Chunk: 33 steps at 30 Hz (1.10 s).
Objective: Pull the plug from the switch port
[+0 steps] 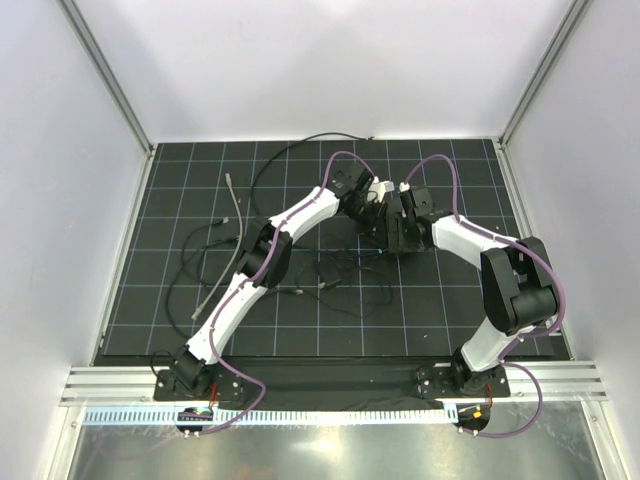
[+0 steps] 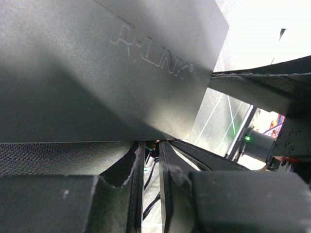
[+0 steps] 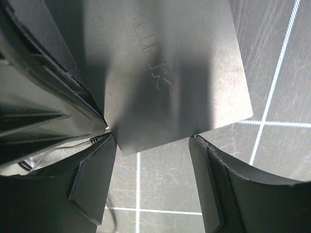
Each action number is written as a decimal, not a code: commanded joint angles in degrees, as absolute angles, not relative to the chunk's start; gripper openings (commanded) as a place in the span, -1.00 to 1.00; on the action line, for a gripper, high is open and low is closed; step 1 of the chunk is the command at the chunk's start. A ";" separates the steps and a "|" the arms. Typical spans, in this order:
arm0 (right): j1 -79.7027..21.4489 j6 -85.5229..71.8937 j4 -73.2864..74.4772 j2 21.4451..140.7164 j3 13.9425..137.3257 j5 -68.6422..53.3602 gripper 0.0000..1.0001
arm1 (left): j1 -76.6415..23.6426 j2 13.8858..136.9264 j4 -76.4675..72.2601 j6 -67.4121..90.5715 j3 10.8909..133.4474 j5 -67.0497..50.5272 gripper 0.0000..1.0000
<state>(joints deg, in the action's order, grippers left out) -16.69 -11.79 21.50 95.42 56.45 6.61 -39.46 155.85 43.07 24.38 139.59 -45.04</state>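
Observation:
The switch [image 2: 97, 73] is a flat matte-black box with a raised logo; its top face fills the left wrist view. My left gripper [image 2: 151, 145] stands at its long edge, jaws nearly together on a small plug [image 2: 154, 144] of which only an orange and teal bit shows. The port is hidden behind the box edge. My right gripper [image 3: 149, 138] straddles a corner of the switch [image 3: 165, 73], both fingers touching its edges. In the top view the two grippers [image 1: 372, 200] [image 1: 397, 215] meet at mid-mat and hide the switch.
Loose cables lie on the black gridded mat [image 1: 180, 300]: a grey one [image 1: 232, 215] at left, thin black ones [image 1: 330, 275] in front of the grippers, and a black one [image 1: 300, 148] at the back. White walls enclose the mat.

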 commanded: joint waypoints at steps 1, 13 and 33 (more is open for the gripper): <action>-15.91 -19.04 16.35 98.79 56.60 16.16 0.37 | -41.22 159.08 49.57 20.57 138.43 -39.99 -1.00; -11.78 -27.33 15.73 98.17 54.67 17.41 0.36 | -41.05 155.39 45.36 19.95 131.04 -39.02 -1.00; -4.66 -27.95 13.88 97.56 52.12 10.46 0.35 | -41.66 154.78 52.82 15.73 132.37 -29.27 -1.00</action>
